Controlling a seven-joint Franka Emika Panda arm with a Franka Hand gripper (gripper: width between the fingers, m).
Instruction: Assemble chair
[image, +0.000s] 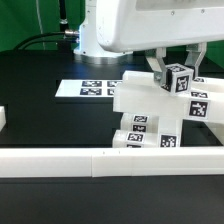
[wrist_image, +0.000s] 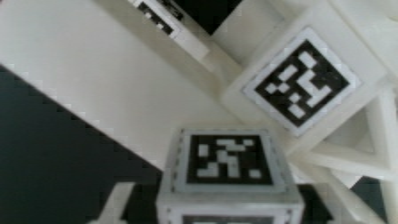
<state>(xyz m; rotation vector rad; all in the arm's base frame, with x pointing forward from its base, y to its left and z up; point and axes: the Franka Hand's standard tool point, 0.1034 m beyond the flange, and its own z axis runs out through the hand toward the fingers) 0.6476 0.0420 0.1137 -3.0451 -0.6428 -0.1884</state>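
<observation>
The light grey fingers (image: 157, 67) straddle the tagged top of a white square plastic block (image: 180, 79), one on each flank. Whether they pinch it or stand just clear, I cannot tell. The short block sits on a white slab, right beneath the wrist, so the coming move probably runs along the vertical. It belongs to the small white plastic chair (image: 148, 118), a cluster of chunky matte slabs and square posts bearing black-and-white tags. The chair sits on the black tabletop (image: 40, 100), just beside the long low white rail (image: 90, 160) at the near edge, toward the exterior view's right. The flat white marker board (image: 95, 88) lies beyond.
</observation>
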